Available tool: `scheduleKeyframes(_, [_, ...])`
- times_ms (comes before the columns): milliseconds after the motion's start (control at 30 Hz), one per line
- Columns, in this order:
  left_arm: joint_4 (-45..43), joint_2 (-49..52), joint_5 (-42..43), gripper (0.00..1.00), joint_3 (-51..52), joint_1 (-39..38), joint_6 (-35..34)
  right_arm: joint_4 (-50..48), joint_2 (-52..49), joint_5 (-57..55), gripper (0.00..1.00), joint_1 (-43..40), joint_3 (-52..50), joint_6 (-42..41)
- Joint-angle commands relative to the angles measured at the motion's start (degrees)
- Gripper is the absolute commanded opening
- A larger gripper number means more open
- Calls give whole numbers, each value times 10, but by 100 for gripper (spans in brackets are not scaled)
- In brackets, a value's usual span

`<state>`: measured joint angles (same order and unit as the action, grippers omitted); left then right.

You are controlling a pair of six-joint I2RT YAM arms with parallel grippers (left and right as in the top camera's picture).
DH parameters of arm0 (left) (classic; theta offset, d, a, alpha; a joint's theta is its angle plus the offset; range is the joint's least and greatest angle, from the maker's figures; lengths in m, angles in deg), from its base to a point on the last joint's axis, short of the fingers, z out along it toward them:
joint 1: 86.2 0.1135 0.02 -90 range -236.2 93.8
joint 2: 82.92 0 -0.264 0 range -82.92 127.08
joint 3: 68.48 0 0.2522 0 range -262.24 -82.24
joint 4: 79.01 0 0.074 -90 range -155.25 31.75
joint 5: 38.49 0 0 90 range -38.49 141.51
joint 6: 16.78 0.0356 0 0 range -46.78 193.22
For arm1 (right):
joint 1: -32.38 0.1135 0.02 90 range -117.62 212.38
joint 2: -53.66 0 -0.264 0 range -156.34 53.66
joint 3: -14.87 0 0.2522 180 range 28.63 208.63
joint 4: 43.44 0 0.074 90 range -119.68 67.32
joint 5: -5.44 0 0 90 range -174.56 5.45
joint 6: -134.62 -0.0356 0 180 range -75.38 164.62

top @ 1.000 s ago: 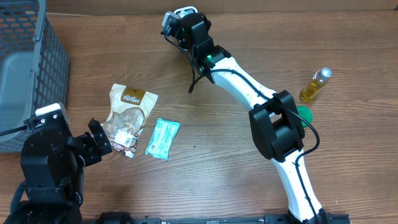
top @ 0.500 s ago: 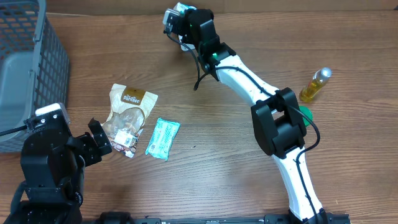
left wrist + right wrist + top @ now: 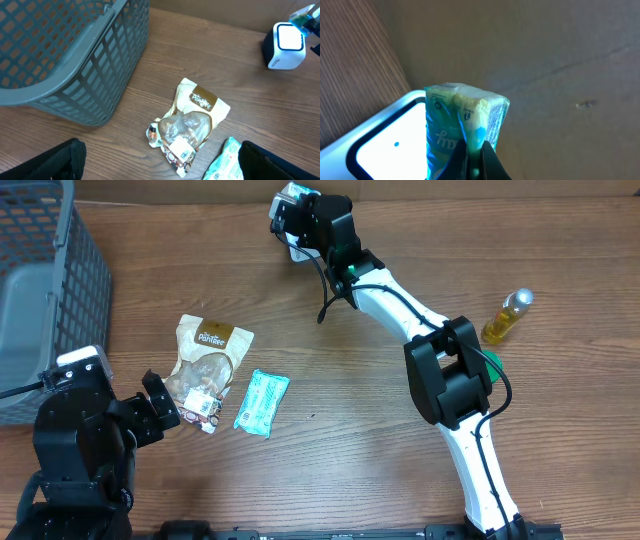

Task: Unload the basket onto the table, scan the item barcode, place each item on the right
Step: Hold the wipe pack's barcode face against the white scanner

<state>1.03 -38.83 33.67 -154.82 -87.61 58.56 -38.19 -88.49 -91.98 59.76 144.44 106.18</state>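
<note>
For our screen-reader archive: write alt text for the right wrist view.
The right gripper pinches a small teal-and-white plastic packet, holding it upright next to the lit window of a white, black-rimmed barcode scanner. Brown cardboard wall fills the background, with wooden tabletop at left.

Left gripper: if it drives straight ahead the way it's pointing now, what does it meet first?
Probably the brown snack pouch, lying centred ahead of the left gripper, whose jaws stand open, its lower end nearest. The teal packet sits right of that line. Height above the table is unclear.
</note>
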Motion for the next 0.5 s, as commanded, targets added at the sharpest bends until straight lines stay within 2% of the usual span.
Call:
scheduleKeyframes(0, [0, -2, -6, 100, -3, 3, -1, -6, -20, 20, 4, -1, 4, -2])
scheduleKeyframes(467, [0, -2, -6, 100, -3, 3, -2, 3, -36, 17, 4, -2, 4, -15])
